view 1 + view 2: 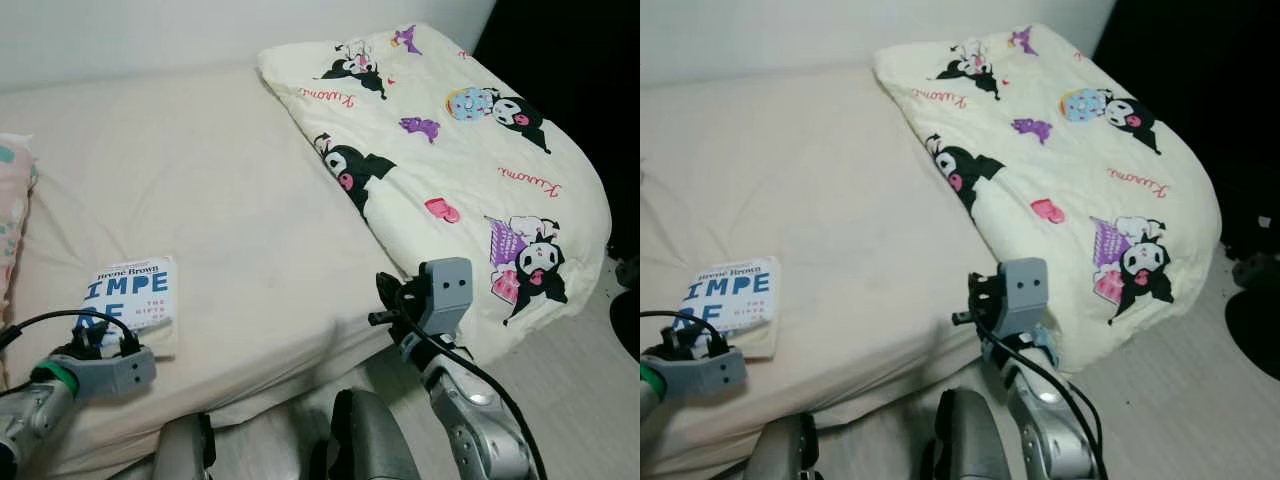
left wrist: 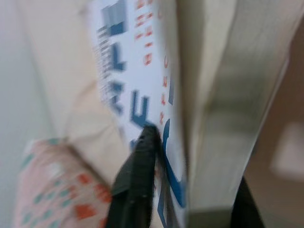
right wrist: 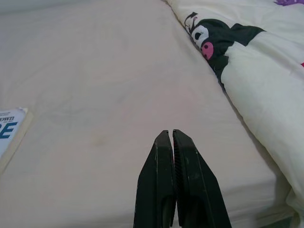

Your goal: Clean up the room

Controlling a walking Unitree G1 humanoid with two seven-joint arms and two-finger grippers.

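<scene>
A white paperback book [image 1: 135, 292] with blue letters lies flat on the beige bed sheet [image 1: 200, 190], near the bed's front left edge. My left gripper [image 1: 98, 343] is at the book's near edge. In the left wrist view one black finger [image 2: 141, 175] presses on the cover and the other sits under the page block [image 2: 223, 109], so the book is clamped between them. My right gripper [image 3: 170, 134] hovers shut and holding nothing over the sheet at the bed's front edge, beside a cream cartoon-print blanket [image 1: 450, 150].
The folded blanket covers the right part of the bed and hangs over its front right corner. A pink patterned pillow [image 1: 12, 215] lies at the left edge. Pale floor [image 1: 580, 410] runs along the bed's right side, with dark objects [image 1: 628, 300] there.
</scene>
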